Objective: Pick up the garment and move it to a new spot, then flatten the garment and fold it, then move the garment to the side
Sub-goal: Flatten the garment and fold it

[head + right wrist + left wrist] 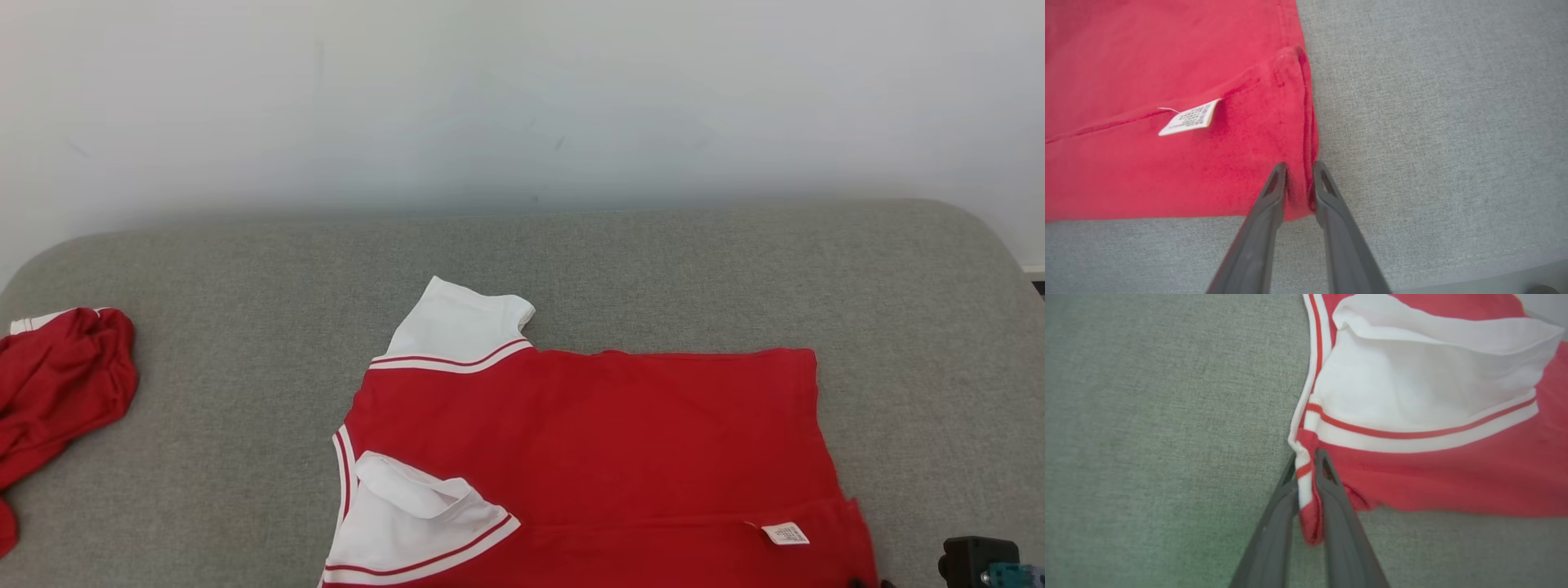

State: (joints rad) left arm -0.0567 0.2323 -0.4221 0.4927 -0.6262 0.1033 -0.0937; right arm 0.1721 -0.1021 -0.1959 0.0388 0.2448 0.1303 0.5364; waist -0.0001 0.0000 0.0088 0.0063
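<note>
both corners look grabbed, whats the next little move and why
Probably raise both end effectors a little together, to start folding the near edge over: the left end effector pinches the garment at its striped trim corner, the right end effector its hem corner, and it lies fairly flat.

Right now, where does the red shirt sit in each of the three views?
Head view: the red shirt lies from centre to lower right.
Left wrist view: upper right, its striped edge pinched in the left hand.
Right wrist view: upper left, its corner between the fingers of the right hand.
Shared landmark: the grey cushion under it.
</note>
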